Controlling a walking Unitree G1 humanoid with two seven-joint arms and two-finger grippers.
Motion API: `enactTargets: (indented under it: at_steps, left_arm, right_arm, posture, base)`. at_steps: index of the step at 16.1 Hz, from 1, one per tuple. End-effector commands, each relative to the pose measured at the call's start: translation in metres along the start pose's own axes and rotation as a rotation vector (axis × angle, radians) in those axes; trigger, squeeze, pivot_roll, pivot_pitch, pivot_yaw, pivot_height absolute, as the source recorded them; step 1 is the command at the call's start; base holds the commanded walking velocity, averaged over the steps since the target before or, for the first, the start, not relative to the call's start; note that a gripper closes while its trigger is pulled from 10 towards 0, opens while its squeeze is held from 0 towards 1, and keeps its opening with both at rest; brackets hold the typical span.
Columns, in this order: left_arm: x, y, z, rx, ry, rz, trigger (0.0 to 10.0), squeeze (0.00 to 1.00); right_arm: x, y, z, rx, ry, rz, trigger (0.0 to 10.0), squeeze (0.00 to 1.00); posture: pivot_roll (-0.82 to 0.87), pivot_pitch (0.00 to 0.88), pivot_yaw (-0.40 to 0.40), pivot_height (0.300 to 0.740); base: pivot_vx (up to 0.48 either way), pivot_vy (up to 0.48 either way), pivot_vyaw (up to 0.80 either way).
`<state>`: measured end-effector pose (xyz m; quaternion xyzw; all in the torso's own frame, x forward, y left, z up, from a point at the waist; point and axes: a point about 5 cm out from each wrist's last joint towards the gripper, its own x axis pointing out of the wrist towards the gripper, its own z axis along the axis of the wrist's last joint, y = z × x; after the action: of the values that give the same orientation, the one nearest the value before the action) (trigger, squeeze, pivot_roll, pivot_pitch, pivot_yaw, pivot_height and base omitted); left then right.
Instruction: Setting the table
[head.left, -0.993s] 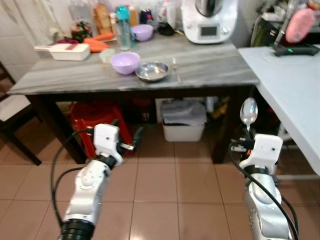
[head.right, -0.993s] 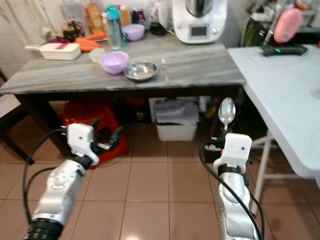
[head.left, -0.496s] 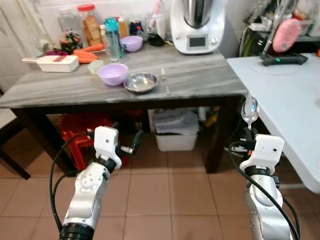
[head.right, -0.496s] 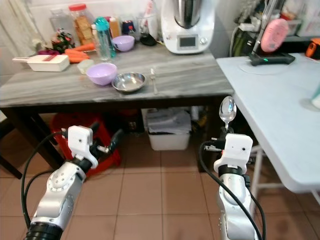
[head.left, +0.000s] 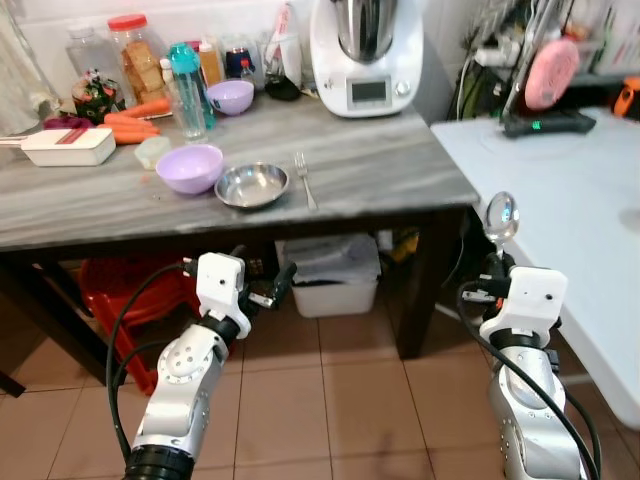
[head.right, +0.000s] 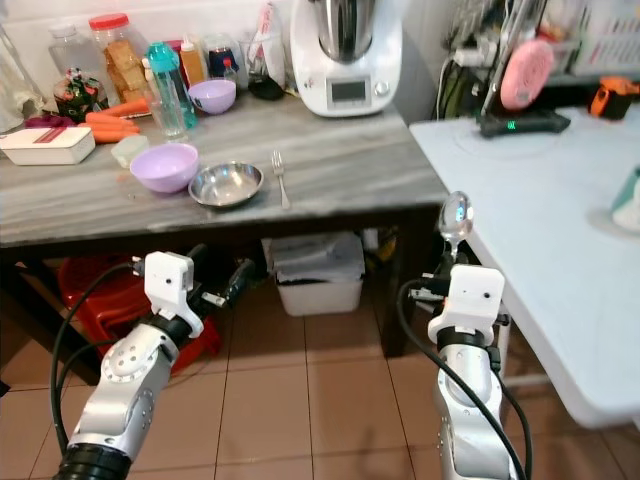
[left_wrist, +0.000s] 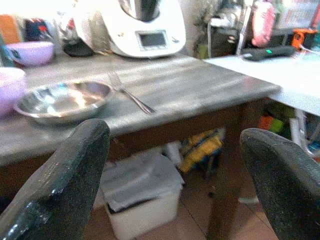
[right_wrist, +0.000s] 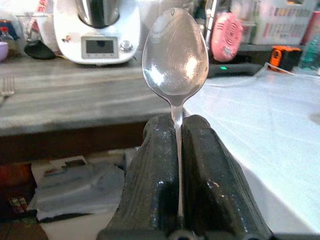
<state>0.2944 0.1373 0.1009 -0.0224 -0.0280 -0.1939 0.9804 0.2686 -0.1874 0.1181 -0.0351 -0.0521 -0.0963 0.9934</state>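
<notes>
Left eye view, container: white lidded container (head.left: 58, 146) at the far left of the grey table (head.left: 400, 175), about 9 o'clock from the steel bowl.
Carrots: orange carrots (head.left: 135, 112) just behind the container.
Jars: clear jars with a red lid (head.left: 128, 60) along the back edge, toward 11 o'clock.
Bottle: teal bottle (head.left: 186, 88) upright, between the carrots and the small purple bowl (head.left: 231, 96).
Purple bowl: large purple bowl (head.left: 190, 167) near the table's front, just beside the steel bowl at its 9 o'clock.
Steel bowl: round steel bowl (head.left: 252, 185) near the front middle of the table.
Fork: fork (head.left: 304, 179) flat on the table, just beside the steel bowl at its 3 o'clock, tines pointing away from the robot.
Kitchen machine: white kitchen machine (head.left: 361, 55) at the back of the table, 12 o'clock from the fork.
Under the table: red stool (head.left: 110, 298) at left, white bin (head.left: 336, 280) at centre, on a tiled floor (head.left: 360, 400).
Left gripper: left gripper (left_wrist: 172, 165) held low in front of the table edge, fingers (left_wrist: 65, 175) spread wide with nothing between them.
Right gripper: right gripper (right_wrist: 177, 145) raised near the table's right corner, fingers pressed together, pinching the spoon's handle.
Spoon: spoon (right_wrist: 175, 50) about level, bowl end forward, ahead of the right gripper, off the table.
White table: white table (head.left: 560, 200) at right, touching or just beside the grey table's corner; cannot tell which.
Pink object: pink round object (head.left: 548, 72) on a black base at the white table's far end.
</notes>
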Motion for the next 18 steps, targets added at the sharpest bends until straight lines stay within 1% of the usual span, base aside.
enactTargets:
  at_steps: [1, 6, 9, 14, 18]
  left_arm:
    - [-0.0033, 0.0117, 0.0044, 0.024, -0.001, 0.03, 10.0, 0.0]
    - [-0.0013, 0.0108, 0.005, 0.022, -0.002, 0.022, 10.0, 0.0]
    - [-0.0011, 0.0093, 0.0046, 0.02, -0.001, 0.019, 10.0, 0.0]
    - [0.0007, 0.0084, 0.0053, 0.018, -0.004, 0.016, 10.0, 0.0]
    - [0.002, 0.0077, 0.0065, 0.021, -0.007, 0.008, 10.0, 0.0]
  right_arm:
    - [0.001, 0.0112, 0.0047, 0.015, -0.017, 0.034, 10.0, 0.0]
    - [-0.0006, 0.0125, 0.0033, 0.018, -0.01, 0.035, 10.0, 0.0]
    - [-0.0004, 0.0128, 0.0033, 0.019, -0.01, 0.038, 10.0, 0.0]
    - [0.001, 0.0135, 0.0039, 0.017, -0.013, 0.038, 10.0, 0.0]
    - [0.0032, 0.0149, 0.0033, 0.019, -0.011, 0.036, 10.0, 0.0]
  posture:
    - [-0.06, 0.0, 0.053, 0.74]
    - [-0.07, 0.0, 0.056, 0.74]
    - [-0.07, 0.0, 0.056, 0.74]
    - [-0.07, 0.0, 0.054, 0.74]
    - [-0.06, 0.0, 0.055, 0.74]
  base:
    - [0.371, 0.0, 0.41]
    - [0.368, 0.0, 0.41]
    - [0.369, 0.0, 0.0]
    - [0.37, 0.0, 0.47]
    - [0.373, 0.0, 0.0]
